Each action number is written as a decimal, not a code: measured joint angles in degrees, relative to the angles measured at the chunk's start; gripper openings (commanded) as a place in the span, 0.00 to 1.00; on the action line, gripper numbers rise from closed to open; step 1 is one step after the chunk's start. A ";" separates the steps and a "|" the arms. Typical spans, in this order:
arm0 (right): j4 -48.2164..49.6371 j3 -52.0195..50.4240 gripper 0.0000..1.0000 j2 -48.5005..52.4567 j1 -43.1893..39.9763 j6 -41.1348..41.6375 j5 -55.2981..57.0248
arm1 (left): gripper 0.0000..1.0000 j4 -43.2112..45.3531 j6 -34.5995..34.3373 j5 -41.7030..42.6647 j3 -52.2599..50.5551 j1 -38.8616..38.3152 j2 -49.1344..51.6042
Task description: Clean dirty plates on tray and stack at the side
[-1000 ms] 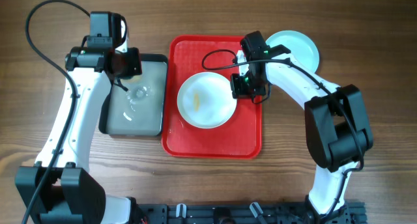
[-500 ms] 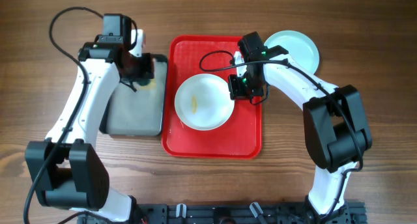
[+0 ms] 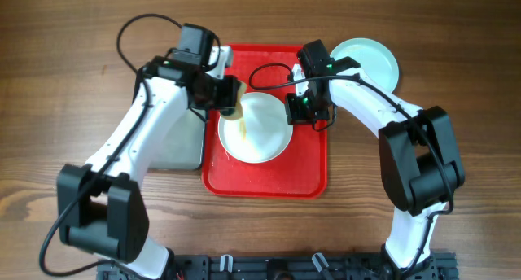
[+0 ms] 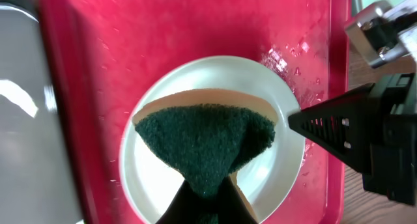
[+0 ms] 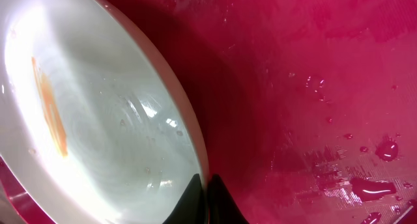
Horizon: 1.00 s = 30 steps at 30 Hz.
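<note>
On the tray [image 3: 309, 170], near its middle, lies the plate [image 3: 260, 137], white, with an orange smear [image 5: 51, 103] across its left half. The right hand [image 5: 207, 199] is pressed together on the plate's right rim, a thin pinch at the very edge. The left hand [image 3: 226, 97] is pinched on a sponge [image 4: 205, 142], yellow side down, which hangs over the plate's upper left part. Whether the sponge touches the plate I cannot tell. An aqua plate [image 3: 370, 56] sits on the surface [image 3: 65, 85] just beside the tray's far right corner, and a grey tray [image 3: 183, 146] lies to the left, half hidden under the left arm.

The risk I see is the grip. Water [image 5: 368, 188] beads on the tray, so plate and tray are probably slick. A hard push from the sponge on the side away from the pinch could lever the rim out of the right hand or send the plate skating. A scrub stroke running far to the right could knock the two hands together, since they are close. The sponge sits above the smear, so a short stroke might miss the mark.
</note>
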 measured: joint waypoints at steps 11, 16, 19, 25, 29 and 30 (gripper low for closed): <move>0.02 0.00 0.13 0.00 0.00 -0.02 -0.02 | 0.04 0.39 -9.90 -10.71 -0.33 -5.55 6.19; 0.02 0.00 0.20 0.00 0.00 -0.20 -0.07 | 0.04 0.52 -10.80 -11.76 -0.33 -6.05 8.50; 0.02 0.00 0.18 0.00 0.00 -0.24 -0.15 | 0.04 0.52 -10.97 -11.96 -0.33 -6.05 9.62; 0.33 -0.48 0.04 0.00 0.00 -0.57 0.46 | 0.04 0.44 -11.02 -12.22 -0.42 -6.05 10.03; 1.79 -2.14 0.04 -0.15 0.00 -0.61 0.44 | 0.04 0.09 -11.04 -12.22 -0.42 -6.05 10.10; 2.03 -2.34 0.04 -0.22 0.00 -0.61 0.44 | 0.04 0.04 -11.10 -12.22 -0.42 -6.05 10.19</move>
